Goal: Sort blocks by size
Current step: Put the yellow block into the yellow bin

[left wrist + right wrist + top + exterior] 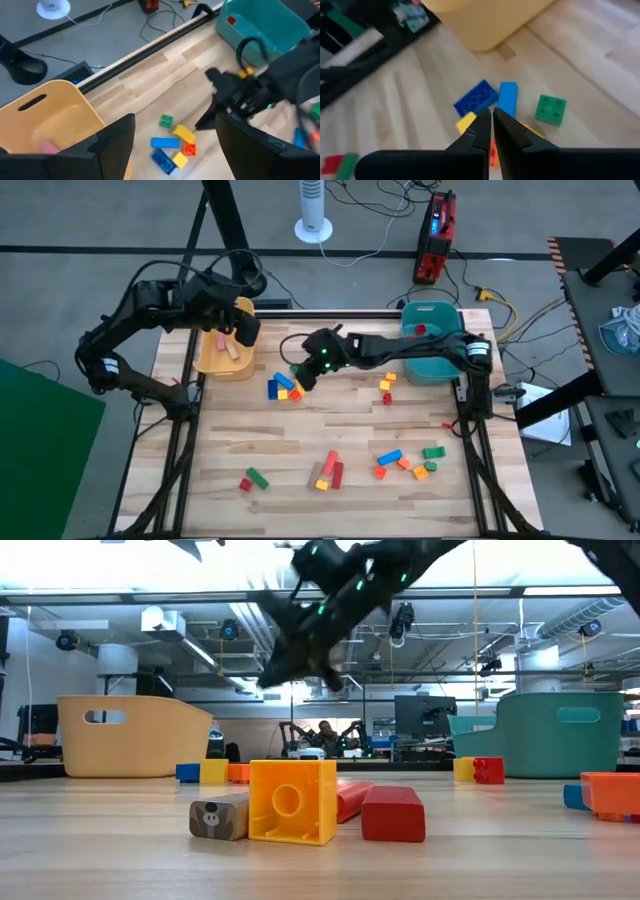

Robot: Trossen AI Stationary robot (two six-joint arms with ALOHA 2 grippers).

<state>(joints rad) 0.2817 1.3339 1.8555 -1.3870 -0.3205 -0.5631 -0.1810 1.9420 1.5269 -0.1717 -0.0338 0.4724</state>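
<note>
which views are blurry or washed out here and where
Low view: the right arm's gripper is smeared by motion, ceiling lights glare behind it, while the yellow block is crisp. Left wrist view: the right arm is blurred. Right wrist view: the yellow bin is soft and overexposed. High view: evenly lit.

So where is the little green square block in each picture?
High view: the green block sits at the far edge of the cluster beside the yellow bin, just under the right gripper.
Low view: I cannot pick it out.
Left wrist view: green block on the wood, above the blue and yellow blocks.
Right wrist view: green block right of the closed fingers.
Shared landmark: the yellow bin.
</note>
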